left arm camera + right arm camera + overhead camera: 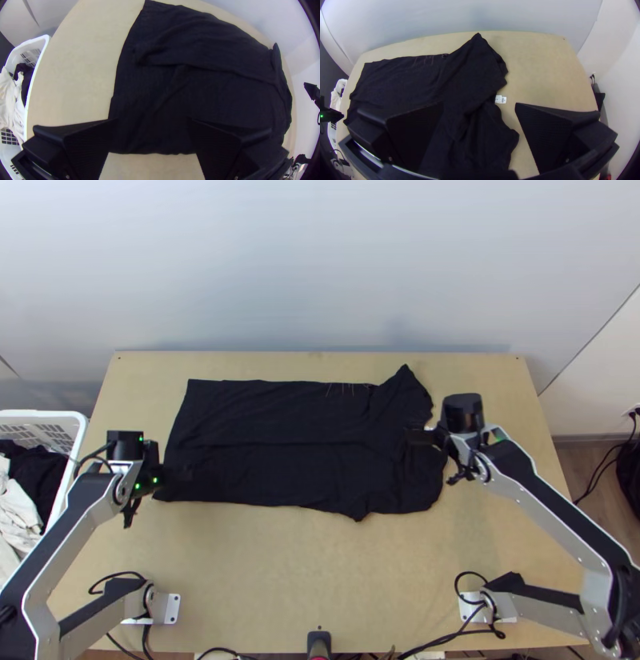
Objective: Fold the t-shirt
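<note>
Black, the shirt looked limp, light, best pinched at its hem; my left gripper and right gripper gaped.

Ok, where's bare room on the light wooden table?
Widest: the table, between the black t-shirt and near edge. Smaller: far right corner, beyond the shirt. Crowded: both shirt ends, by left gripper and right gripper; left edge, beside the white plastic basket.
</note>
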Motion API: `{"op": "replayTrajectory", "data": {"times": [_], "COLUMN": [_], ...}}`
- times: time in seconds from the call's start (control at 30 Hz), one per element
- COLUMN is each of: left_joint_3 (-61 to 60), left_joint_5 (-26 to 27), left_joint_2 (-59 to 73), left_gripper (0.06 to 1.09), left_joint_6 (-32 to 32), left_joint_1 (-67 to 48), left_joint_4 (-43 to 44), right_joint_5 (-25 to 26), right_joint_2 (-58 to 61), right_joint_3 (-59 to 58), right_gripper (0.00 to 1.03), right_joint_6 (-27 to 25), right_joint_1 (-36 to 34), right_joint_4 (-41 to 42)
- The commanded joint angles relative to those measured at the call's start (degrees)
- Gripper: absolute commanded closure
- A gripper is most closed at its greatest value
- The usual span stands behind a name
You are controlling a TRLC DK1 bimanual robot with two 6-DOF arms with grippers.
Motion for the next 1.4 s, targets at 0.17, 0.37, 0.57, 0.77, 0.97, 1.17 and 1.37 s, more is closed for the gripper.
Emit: {"op": "replayTrajectory", "data": {"times": [0.17, 0.37, 0.57, 0.77, 0.97, 1.17, 1.37], "left_joint_3": [-3.1, -4.3, -5.3, -6.7, -6.8, -6.1, -5.7], "left_joint_5": [-1.4, -2.2, -3.7, -3.7, -3.4, -3.0, -3.0], "left_joint_2": [-2.4, -0.2, 2.6, 3.4, 2.8, -0.8, -2.4], "left_gripper": [0.11, 0.26, 0.26, 0.74, 1.05, 1.05, 1.05], "left_joint_6": [6.9, 8.1, 8.9, 10.7, 11.4, 9.8, 8.5], "left_joint_1": [5.9, 6.7, 6.8, 6.9, 5.9, 4.9, 4.5], "left_joint_4": [-1.1, 0.7, 0.7, 3.6, 4.3, 5.7, 5.7], "right_joint_5": [-0.1, -0.1, -0.1, -0.1, -1.6, -2.0, -2.0], "right_joint_2": [-9.5, -12.7, -13.3, -13.3, -13.5, -13.5, -13.0], "right_joint_3": [-3.4, -6.2, -6.3, -7.2, -8.1, -12.7, -16.7], "right_gripper": [0.03, 0.03, 0.03, 0.03, 0.04, 0.04, 0.06], "right_joint_6": [-1.2, -2.1, -2.9, -2.9, -2.9, -5.3, -2.2], "right_joint_1": [-0.5, -0.5, -0.8, -0.6, 4.7, 8.9, 8.4], "right_joint_4": [-6.3, -7.4, -8.3, -8.3, -11.1, -11.3, -11.9]}}
